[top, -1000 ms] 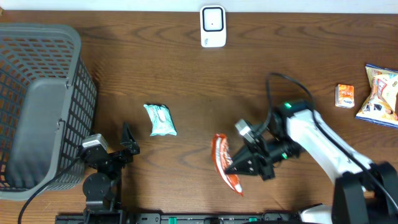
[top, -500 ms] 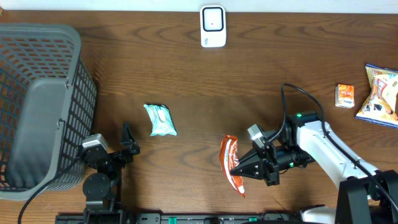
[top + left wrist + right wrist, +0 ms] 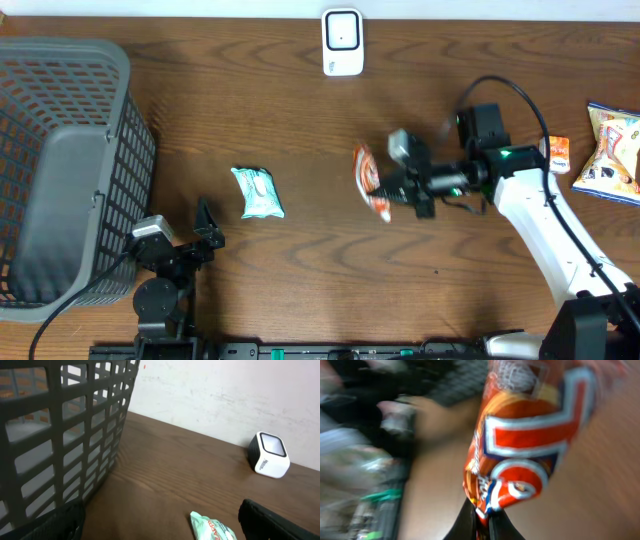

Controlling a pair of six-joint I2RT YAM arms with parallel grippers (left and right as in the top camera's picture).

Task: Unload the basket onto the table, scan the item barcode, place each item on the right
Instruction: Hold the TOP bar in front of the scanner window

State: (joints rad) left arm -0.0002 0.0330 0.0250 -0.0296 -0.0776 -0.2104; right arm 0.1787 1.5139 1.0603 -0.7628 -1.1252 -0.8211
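Beyond the gripped orange packet [image 3: 369, 182] stands the scanner [image 3: 342, 43].

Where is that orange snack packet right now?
From overhead, the orange snack packet is pinched in the right pincer, right of centre, below the white scanner and right of the teal packet.

The table [image 3: 290, 120] is showing dark, smooth wood grain with a soft sheen. At nine o'clock the basket [image 3: 128, 160] is looking like matt grey plastic lattice. At twelve o'clock the scanner [image 3: 342, 42] is gleaming in glossy white plastic. The orange packet [image 3: 368, 182] is flashing shiny, crinkled film.
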